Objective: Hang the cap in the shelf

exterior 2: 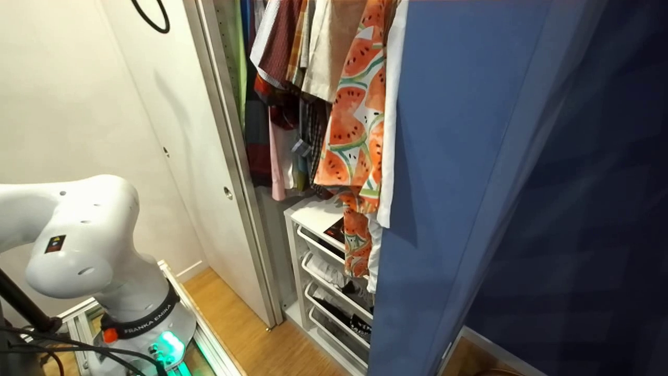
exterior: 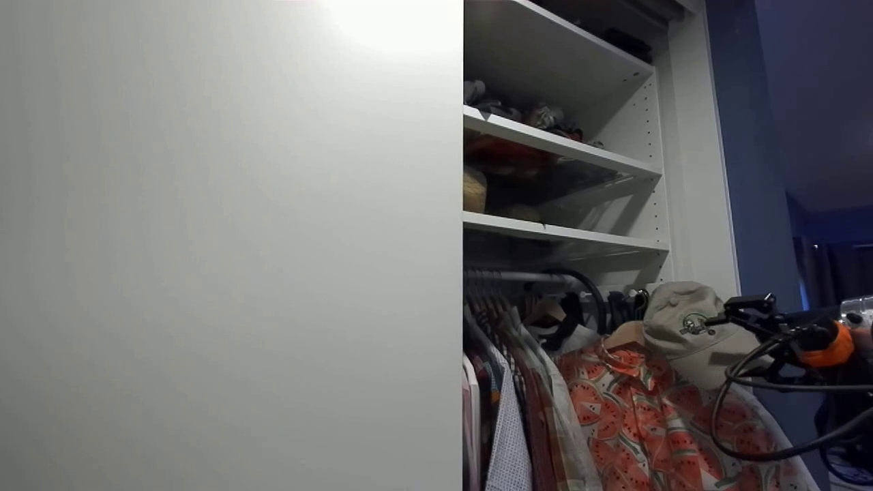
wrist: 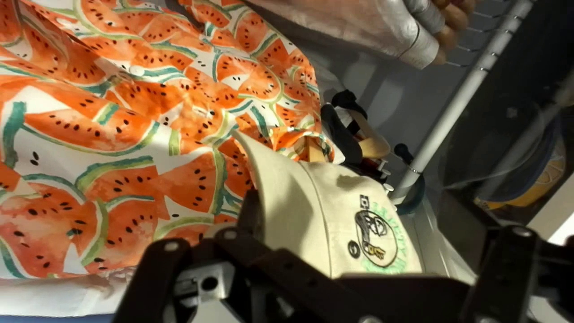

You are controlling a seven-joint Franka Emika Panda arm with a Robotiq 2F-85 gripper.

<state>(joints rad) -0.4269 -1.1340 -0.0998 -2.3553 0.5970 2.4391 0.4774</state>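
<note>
In an ext. view, cap (exterior: pixel 672 310) was below shelf boards (exterior: pixel 580 234), brim down, partly in front of melon-print shirt (exterior: pixel 634 409). Gripper (wrist: pixel 358 220) had fingers (wrist: pixel 466 229) spread wide, cap betw. them; contact w/ it couldn't be told. Wrist view: white pegs (wrist: pixel 388 187) showed just beside cap's top, but whether it hung on one was unclear.

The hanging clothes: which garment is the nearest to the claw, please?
The watermelon-print shirt, partly behind the cap and close to the claw. Its melon pattern sets it apart from the white garment behind it and the clothes along the rail.
</note>
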